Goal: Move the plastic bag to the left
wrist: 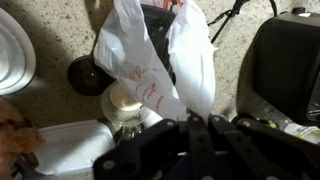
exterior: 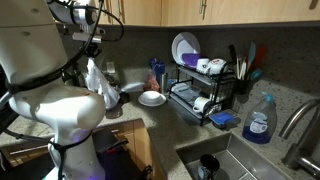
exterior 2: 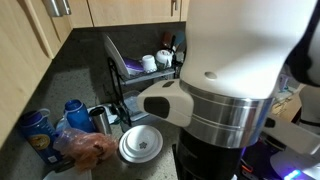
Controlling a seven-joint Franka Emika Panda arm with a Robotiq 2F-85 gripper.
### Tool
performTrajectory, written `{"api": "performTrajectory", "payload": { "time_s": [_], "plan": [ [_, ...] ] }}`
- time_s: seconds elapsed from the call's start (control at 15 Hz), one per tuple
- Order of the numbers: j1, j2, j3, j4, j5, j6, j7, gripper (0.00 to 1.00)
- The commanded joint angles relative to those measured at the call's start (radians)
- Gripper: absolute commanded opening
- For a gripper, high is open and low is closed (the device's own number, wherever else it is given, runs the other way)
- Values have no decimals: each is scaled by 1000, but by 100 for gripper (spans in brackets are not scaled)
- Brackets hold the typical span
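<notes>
The plastic bag [wrist: 150,55] is whitish, crinkled thin film with red print. In the wrist view it hangs out from my gripper [wrist: 200,118], whose fingers are shut on a gathered part of it. In an exterior view the plastic bag [exterior: 97,82] dangles below the gripper [exterior: 92,50], above the counter's back corner and clear of the surface. In the exterior view from behind, the robot body hides the bag.
A white plate [exterior: 152,98] lies on the counter, also visible from behind [exterior 2: 140,145]. A dish rack [exterior: 205,85] stands beyond it, with a blue soap bottle [exterior: 260,120] and sink [exterior: 230,160] nearby. A jar [wrist: 125,105] and a black appliance [wrist: 285,60] sit below the bag.
</notes>
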State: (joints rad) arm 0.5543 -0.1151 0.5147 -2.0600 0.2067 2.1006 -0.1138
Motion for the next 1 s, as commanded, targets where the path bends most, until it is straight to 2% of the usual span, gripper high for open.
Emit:
{"api": "performTrajectory", "payload": {
  "time_s": [0.0,0.53,0.93],
  "plan": [
    [6,15,-3,7,44,0,-57,2],
    [14,12,-2,19,108,-29,-147,2],
    [35,-6,-5,38,113,-43,-192,2]
  ]
}}
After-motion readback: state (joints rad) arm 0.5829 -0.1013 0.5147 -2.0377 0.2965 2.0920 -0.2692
